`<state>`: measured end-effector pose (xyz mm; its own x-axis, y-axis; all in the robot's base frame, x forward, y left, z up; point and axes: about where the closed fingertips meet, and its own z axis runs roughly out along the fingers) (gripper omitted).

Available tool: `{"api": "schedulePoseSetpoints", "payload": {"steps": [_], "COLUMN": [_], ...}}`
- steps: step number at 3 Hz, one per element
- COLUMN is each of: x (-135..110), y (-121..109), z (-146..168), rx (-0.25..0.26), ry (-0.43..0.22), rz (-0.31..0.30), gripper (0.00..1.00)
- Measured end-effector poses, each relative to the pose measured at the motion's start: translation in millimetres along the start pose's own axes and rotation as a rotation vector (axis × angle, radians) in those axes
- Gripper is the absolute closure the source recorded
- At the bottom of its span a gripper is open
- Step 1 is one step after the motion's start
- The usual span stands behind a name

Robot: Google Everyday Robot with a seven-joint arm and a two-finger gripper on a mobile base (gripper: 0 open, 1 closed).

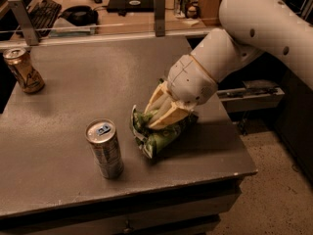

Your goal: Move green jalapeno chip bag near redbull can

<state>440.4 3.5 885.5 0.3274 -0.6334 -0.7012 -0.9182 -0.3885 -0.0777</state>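
Observation:
The green jalapeno chip bag [159,133] is held just above the grey table [88,77], right of centre and near the front. My gripper [155,115] comes down onto it from the upper right, and its pale fingers [168,116] are closed on the bag's upper side. The redbull can [105,148], slim and silver with a blue tab, stands upright just left of the bag, a small gap apart. The white arm [244,28] hides the bag's far end.
A wider gold-brown can [23,70] stands at the table's far left. A rail with posts [159,13] runs along the back edge, with a desk, keyboard and clutter behind. The table's front edge and right edge [234,131] are close to the bag.

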Motion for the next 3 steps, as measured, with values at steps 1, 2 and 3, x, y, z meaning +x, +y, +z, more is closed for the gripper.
{"api": "schedulePoseSetpoints", "payload": {"steps": [1,2,3], "x": [-5.4,-9.3,-11.6], "y": [7.8,10.7,10.1], "z": [7.7,11.4,12.4], "rx": [-0.025,-0.037,-0.039], "ry": [-0.009,-0.014,-0.014], "rz": [-0.001,-0.004,-0.009], "gripper": [0.83,0.59,0.37]}}
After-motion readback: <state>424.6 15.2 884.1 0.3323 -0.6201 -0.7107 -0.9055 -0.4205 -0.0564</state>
